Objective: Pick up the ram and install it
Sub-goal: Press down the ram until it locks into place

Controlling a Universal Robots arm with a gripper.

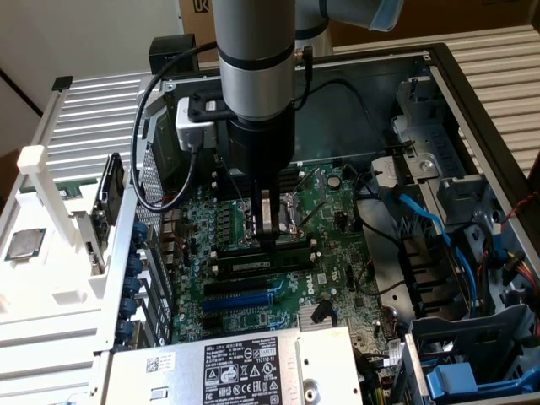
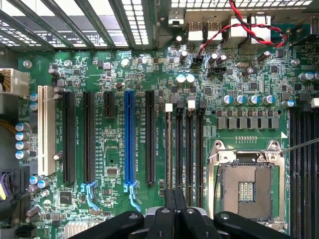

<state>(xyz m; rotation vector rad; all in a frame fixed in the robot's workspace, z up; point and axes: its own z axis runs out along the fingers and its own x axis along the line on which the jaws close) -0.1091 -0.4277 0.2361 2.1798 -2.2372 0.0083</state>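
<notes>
Seemingly to press it home, the clenched gripper (image 1: 271, 240) bears down on the ram (image 1: 268, 250), which sits edge-up in a memory slot (image 2: 179, 149) beside the empty CPU socket (image 2: 246, 191).

The open black metal computer case (image 1: 456, 93) leaves access from above. The closed claw (image 1: 272, 239) stands over the long black memory slots (image 2: 188, 149). Obstructions: grey power supply box (image 1: 245, 367) in front, blue cables (image 1: 422, 219) and drive cage on the exterior view's right, silver processor socket (image 2: 246, 184) beside the slots.
</notes>
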